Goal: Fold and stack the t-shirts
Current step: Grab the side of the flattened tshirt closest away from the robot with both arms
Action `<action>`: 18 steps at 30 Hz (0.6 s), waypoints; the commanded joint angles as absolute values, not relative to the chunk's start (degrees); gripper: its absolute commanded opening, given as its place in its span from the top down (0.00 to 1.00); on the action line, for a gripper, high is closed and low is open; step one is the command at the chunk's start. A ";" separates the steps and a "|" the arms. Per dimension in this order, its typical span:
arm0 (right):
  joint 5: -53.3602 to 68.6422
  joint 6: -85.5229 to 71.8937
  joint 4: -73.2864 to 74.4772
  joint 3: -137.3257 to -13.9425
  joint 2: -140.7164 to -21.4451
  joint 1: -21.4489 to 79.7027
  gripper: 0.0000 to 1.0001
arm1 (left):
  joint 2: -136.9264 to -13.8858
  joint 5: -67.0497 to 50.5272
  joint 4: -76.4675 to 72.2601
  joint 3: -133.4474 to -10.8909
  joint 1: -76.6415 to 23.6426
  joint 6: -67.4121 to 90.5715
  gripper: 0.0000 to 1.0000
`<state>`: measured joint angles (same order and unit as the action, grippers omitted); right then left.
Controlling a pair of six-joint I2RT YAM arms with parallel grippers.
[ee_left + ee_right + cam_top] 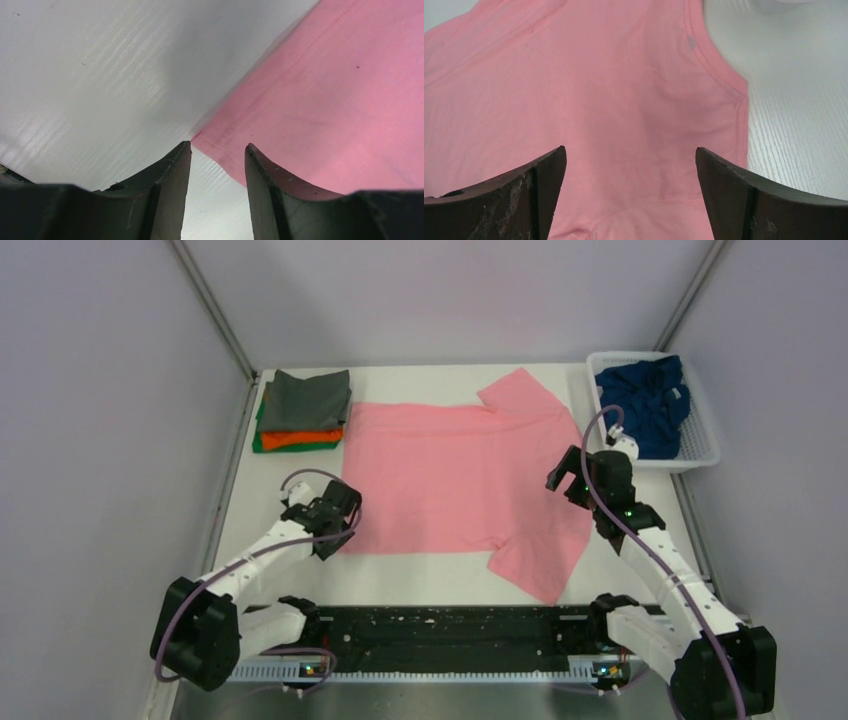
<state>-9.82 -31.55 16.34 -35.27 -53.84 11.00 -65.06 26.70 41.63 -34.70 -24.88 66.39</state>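
Note:
A pink t-shirt point(460, 480) lies spread flat on the white table, its sleeves to the right. My left gripper point(335, 525) is low at the shirt's near left hem corner. Its jaws are partly open point(218, 145) and straddle that corner of the pink t-shirt point(325, 100), with white table showing in the gap. My right gripper point(570, 475) hovers wide open point(630, 148) over the pink t-shirt point(599, 90) near its right sleeve seam, holding nothing. Folded dark grey point(310, 398), orange point(300, 438) and green point(262, 440) t-shirts are stacked at the back left.
A white lattice basket point(705, 445) at the back right holds a crumpled navy blue t-shirt point(645, 400). A strip of bare table point(420, 580) runs between the shirt and the arms' black base rail point(450, 635). Grey walls close in left and right.

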 commanded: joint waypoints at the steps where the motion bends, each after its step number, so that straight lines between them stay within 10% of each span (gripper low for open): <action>1: -10.46 -31.03 15.96 -37.09 -53.35 11.32 0.01 | -64.26 28.30 40.50 -34.13 -24.36 67.50 0.51; 14: -10.20 -30.65 17.02 -37.38 -53.71 11.50 0.01 | -77.46 25.82 35.61 -35.27 -23.28 67.28 0.57; 18: -10.47 -30.58 17.43 -37.44 -53.65 11.60 0.01 | -78.73 24.87 35.57 -35.29 -23.28 67.11 0.74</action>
<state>-9.80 -31.27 17.39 -35.31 -53.87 11.03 -75.92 26.70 36.36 -36.49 -23.66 66.52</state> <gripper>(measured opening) 0.986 0.341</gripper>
